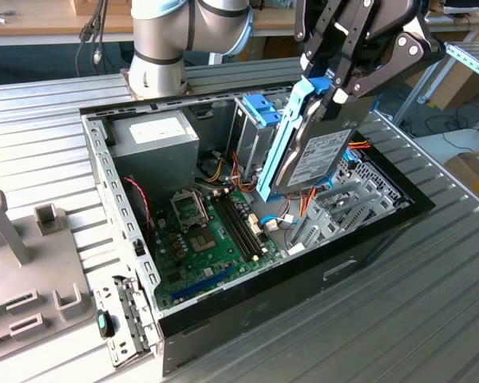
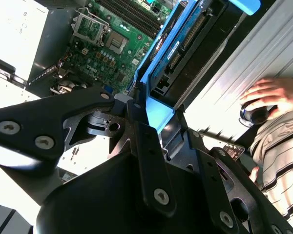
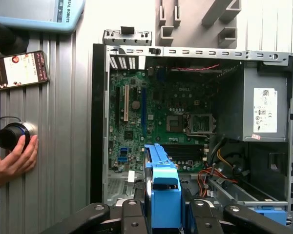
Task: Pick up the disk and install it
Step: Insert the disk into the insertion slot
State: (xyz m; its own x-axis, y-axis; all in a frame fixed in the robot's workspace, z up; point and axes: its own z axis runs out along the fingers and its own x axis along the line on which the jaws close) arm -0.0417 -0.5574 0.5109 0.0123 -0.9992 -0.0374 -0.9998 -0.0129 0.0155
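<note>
While hanging above the open black-and-grey metal computer case (image 1: 104, 171), grips the disk (image 1: 315, 155), a flat rectangular grey-metal hard drive with a white printed label and a light-blue plastic rail frame, by its upper end. Clamps that blue frame from both sides with the black two-finger gripper (image 1: 326, 88) of the grey robot arm (image 1: 156, 40), as the exterior view has it. Appears in both wrist views as a blue edge pinched between dark metal fingers (image 3: 130, 219). Holds the drive steeply tilted, label toward the exterior view's right. Places its lower end just above a tangle of red and orange cables (image 1: 307, 199) and grey metal brackets (image 1: 335, 211), beside the tall metal cage (image 1: 246, 144) topped by a blue plastic clip (image 1: 259, 108). Impossible to tell of any contact at that lower end. Judged from this: pick-up done, drive brought over the case, seating in a bay not yet done. Leaves the green motherboard (image 1: 215, 231) and the big grey box with a white label (image 1: 156, 136) uncovered below. Beside the case, on the ribbed aluminium table (image 1: 431, 303), shows a person's hand (image 3: 12, 158) resting against a round black knob (image 3: 10, 135), near a flat phone with a lit screen (image 3: 19, 70).
</note>
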